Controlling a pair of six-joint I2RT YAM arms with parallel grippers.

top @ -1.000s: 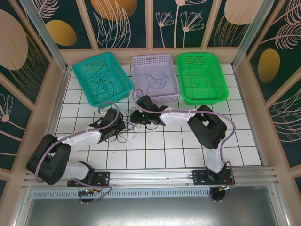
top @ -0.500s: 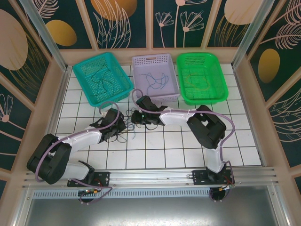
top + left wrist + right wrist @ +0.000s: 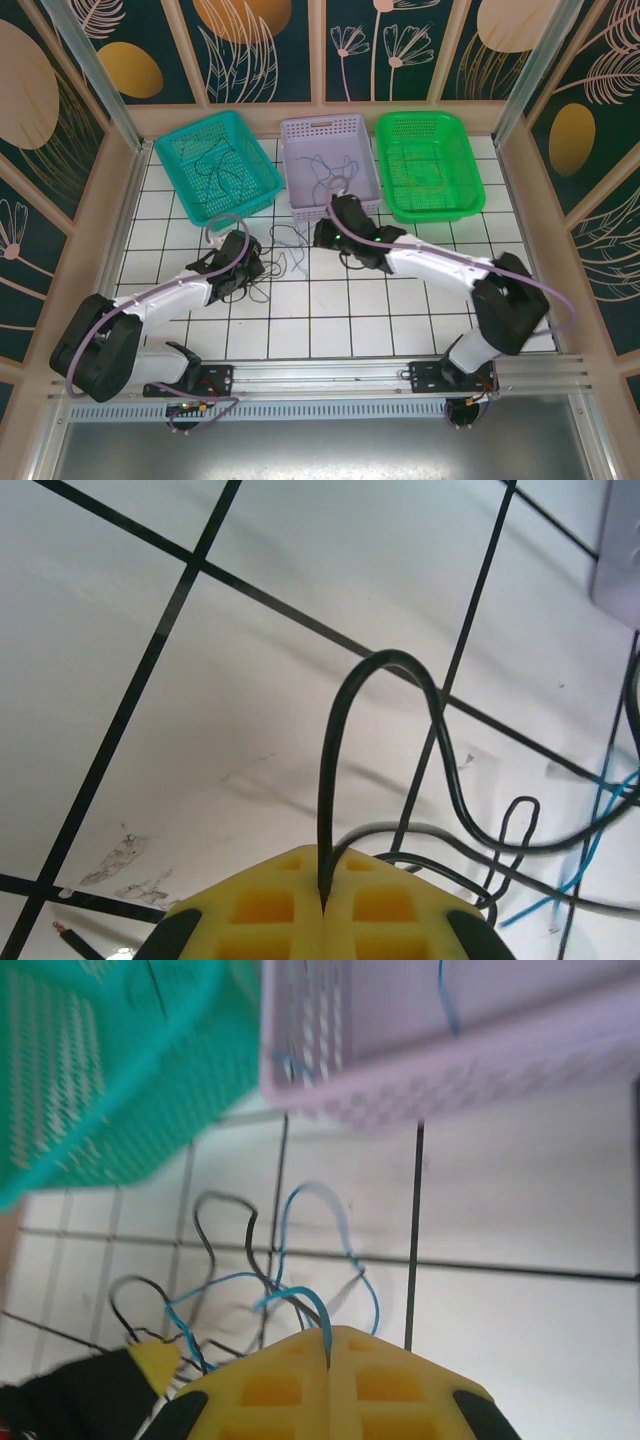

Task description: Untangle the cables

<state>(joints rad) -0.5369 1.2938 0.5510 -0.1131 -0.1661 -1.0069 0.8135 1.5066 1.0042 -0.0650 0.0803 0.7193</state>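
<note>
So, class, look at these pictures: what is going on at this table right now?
Two robot arms are working on a small tangle of thin black and blue wires on the white tiled table. The left gripper is shut on a black wire. The right gripper is shut on a blue wire, near the lilac plastic basket. The strands between them are not yet free of each other. Some wires already lie in the teal mesh basket and the lilac one.
</note>
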